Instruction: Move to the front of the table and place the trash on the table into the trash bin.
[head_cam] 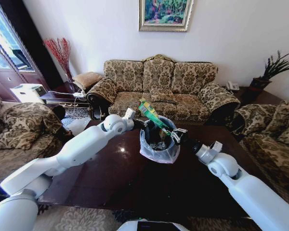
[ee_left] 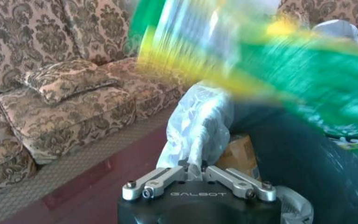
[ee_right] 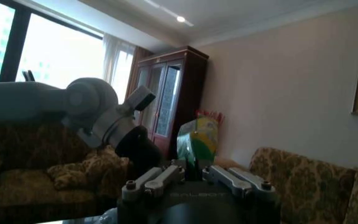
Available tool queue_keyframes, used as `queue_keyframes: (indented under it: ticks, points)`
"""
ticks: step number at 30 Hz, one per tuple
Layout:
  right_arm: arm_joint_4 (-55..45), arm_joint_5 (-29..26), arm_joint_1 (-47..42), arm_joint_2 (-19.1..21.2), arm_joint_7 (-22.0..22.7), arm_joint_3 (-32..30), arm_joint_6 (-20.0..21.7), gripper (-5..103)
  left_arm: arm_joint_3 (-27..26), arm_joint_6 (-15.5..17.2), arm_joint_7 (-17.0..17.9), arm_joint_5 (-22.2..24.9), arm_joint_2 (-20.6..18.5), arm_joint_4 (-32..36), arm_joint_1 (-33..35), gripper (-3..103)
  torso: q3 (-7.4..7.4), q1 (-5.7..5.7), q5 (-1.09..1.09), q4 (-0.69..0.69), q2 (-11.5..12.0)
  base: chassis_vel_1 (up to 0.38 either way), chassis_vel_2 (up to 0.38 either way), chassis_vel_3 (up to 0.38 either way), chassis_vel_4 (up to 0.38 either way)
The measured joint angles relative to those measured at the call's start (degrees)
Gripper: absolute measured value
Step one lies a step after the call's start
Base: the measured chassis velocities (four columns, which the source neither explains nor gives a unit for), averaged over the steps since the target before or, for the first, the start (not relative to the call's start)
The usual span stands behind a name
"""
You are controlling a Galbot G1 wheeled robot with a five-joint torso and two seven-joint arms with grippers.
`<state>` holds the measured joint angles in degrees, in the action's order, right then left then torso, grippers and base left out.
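One trash bin (head_cam: pixel 159 147) stands on the table (head_cam: pixel 135 183), toward its far middle, a black round bin with a crinkled whitish liner bulging over the rim. Two grippers meet above it. One piece of trash is clearly countable: a green-yellow wrapper (head_cam: pixel 151 115), tilted, its upper end toward the sofa (head_cam: pixel 159 86) and its lower end at the right gripper (head_cam: pixel 177 136), just over the bin's mouth. In the right wrist view the wrapper (ee_right: pixel 197 140) rises straight from between the closed-in fingers (ee_right: pixel 160 179), so the right gripper (ee_right: pixel 195 175) appears to be pinching it. The left gripper (head_cam: pixel 147 126) sits at the bin's left rim, and its fingers are closed together. In the left wrist view the wrapper (ee_left: pixel 278 70) is a smeared green and yellow band across the top, with the liner (ee_left: pixel 197 126) below it and a brownish item (ee_left: pixel 238 151) partly visible inside the bin, hard to identify. One cushion (ee_left: pixel 67 81) lies on the sofa seat beyond the table edge
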<state>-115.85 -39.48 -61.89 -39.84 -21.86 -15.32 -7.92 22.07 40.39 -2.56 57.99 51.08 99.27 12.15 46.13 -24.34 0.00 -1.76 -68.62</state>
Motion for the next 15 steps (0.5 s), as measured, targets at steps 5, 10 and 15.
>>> queue_keyframes:
  ticks: [5, 10, 15]
  points:
    - [-1.0, 0.1, -0.4, 0.5, 1.7, -0.5, 0.2, 25, -0.8, 0.0, 0.1, 0.1, -1.0, 1.7, 0.8, 0, 0.00, 0.00, -0.01, 0.00, 0.0, 0.000, 0.000, 0.000, 0.000]
    - [-1.7, 0.1, -0.8, 0.8, 2.7, -0.9, 0.3, 41, -1.3, 0.0, 0.3, 0.3, -1.6, 2.8, 1.6, 0, 0.00, 0.00, -0.01, -0.01, 0.0, 0.000, 0.000, 0.000, 0.000]
    - [-3.3, -0.6, -1.3, 1.0, 4.6, -2.5, 0.6, 63, -1.9, 0.0, 0.5, 0.6, -2.1, 3.6, 2.0, 0, 0.00, 0.00, 0.00, 0.00, 0.0, 0.000, 0.000, 0.000, 0.000]
